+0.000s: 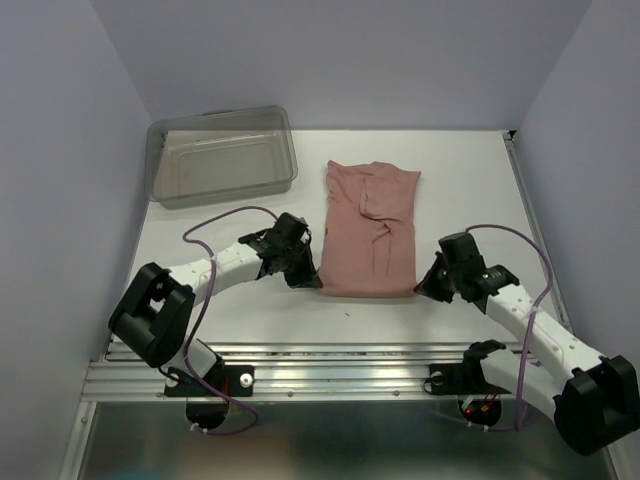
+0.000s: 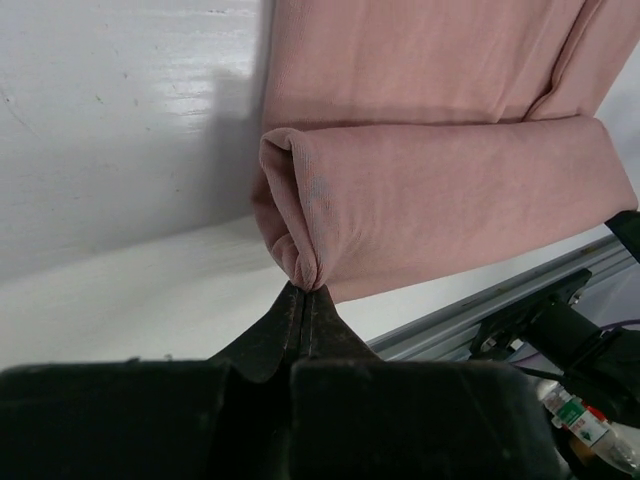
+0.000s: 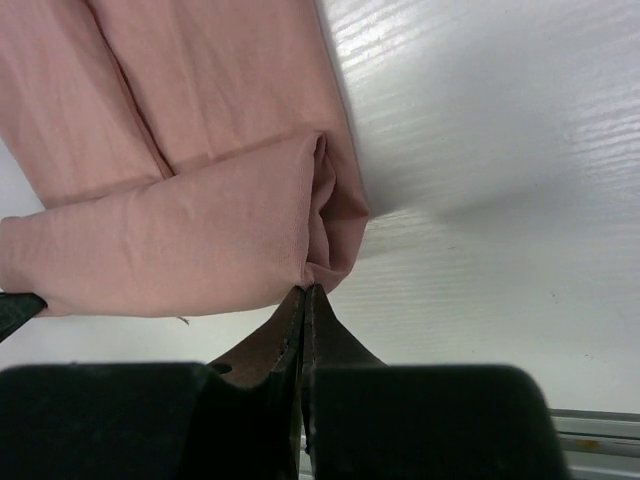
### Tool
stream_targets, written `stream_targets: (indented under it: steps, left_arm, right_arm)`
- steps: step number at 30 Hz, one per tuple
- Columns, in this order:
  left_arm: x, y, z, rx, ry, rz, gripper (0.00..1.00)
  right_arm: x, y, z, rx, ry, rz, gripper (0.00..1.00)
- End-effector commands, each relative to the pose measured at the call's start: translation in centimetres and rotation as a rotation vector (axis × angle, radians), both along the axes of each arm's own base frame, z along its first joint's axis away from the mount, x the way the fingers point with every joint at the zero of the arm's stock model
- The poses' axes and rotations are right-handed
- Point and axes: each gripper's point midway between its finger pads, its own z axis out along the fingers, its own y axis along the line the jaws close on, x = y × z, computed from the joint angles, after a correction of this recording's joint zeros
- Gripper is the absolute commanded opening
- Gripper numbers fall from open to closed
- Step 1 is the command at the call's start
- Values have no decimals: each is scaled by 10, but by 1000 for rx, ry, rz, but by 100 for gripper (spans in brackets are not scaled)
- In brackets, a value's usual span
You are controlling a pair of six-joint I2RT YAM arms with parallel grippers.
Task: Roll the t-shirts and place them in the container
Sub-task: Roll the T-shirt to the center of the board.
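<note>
The dusty-pink t-shirt (image 1: pixel 370 225) lies folded into a long narrow strip on the white table, its near end turned over into a short roll (image 1: pixel 368 285). My left gripper (image 1: pixel 308 280) is shut on the left end of that roll, pinching the cloth (image 2: pixel 305 272) at its tips. My right gripper (image 1: pixel 422 285) is shut on the right end of the roll (image 3: pixel 320 275). The rolled edge shows in the left wrist view (image 2: pixel 450 200) and in the right wrist view (image 3: pixel 170 240). The printed graphic is hidden.
A clear plastic bin (image 1: pixel 222 155) stands at the back left. The metal rail (image 1: pixel 340 365) runs along the table's near edge. Grey walls close in the left, right and back sides.
</note>
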Motion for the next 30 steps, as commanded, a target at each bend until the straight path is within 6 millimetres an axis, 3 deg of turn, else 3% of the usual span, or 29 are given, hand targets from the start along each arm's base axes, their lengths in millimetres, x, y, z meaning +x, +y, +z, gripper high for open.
stream_targets:
  steps: [1, 18, 30]
  left_arm:
    - [13, -2, 15, 0, -19, -5, 0]
    - [62, 2, 14, 61, -49, 25, 0]
    - [83, 2, -8, 127, -71, 35, 0]
  right_arm:
    - [20, -7, 18, -56, -65, -13, 1]
    - [60, -8, 22, -149, -115, 8, 1]
    - [83, -10, 13, -182, -134, -8, 1]
